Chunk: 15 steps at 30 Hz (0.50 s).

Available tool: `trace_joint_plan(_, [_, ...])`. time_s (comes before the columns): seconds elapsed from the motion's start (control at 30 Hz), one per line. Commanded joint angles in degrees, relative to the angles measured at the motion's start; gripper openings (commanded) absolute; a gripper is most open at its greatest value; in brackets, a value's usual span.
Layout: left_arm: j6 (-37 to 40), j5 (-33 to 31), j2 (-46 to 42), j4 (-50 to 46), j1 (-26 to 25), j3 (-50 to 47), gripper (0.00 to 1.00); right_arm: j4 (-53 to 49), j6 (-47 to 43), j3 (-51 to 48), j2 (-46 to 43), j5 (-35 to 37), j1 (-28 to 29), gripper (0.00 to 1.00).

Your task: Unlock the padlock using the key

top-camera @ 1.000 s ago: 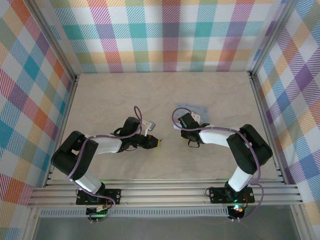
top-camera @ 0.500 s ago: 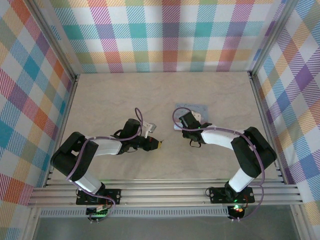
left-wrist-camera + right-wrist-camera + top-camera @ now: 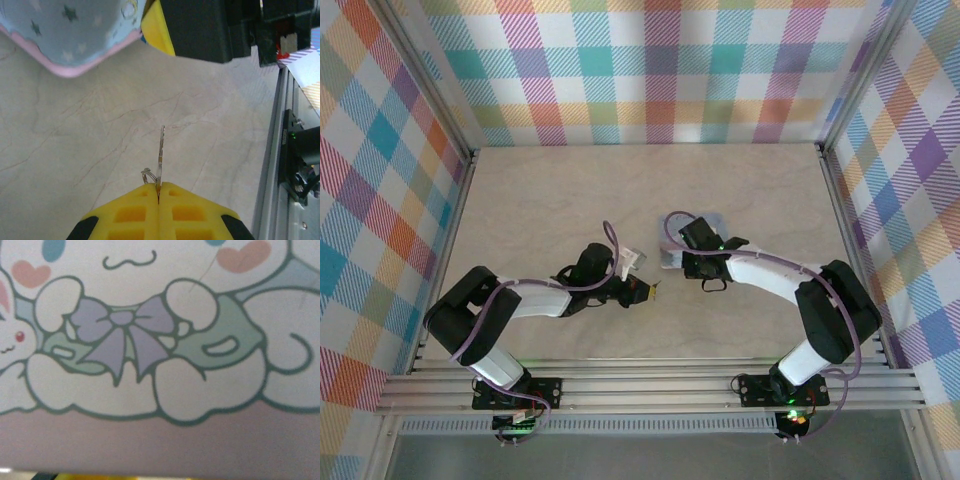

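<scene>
The padlock is a pale blue block with dark stars and a pink rim, at the top left of the left wrist view. Its cartoon-printed face sits very close in the right wrist view. My right gripper is shut on it, one yellow finger pressed against its edge. In the top view the padlock is a pale patch at that gripper's tip. My left gripper is shut on the key, a thin metal blade with a small ring, pointing at the padlock. The left gripper is just short of the right one.
An aluminium rail runs along the right of the left wrist view. The marbled tabletop is fenced by plaid walls and a metal front rail. Purple cables loop over both arms.
My left gripper has moved right and slightly nearer the front with the key. My right gripper has carried the padlock leftward, closing the gap between them.
</scene>
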Motion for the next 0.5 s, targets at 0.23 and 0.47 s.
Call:
trace_joint_plan(0.23, [1.0,-9.2,-0.5,13.2,-6.1,-2.7,0.00,-12.8,0.9,6.4,-7.7,-5.4,-1.8,0.00])
trace_joint_plan(0.47, [0.5,-10.0,5.3,17.2,-8.9,2.0,0.00,-17.4,8.7,4.9,-12.9,-3.7,-5.5,0.00])
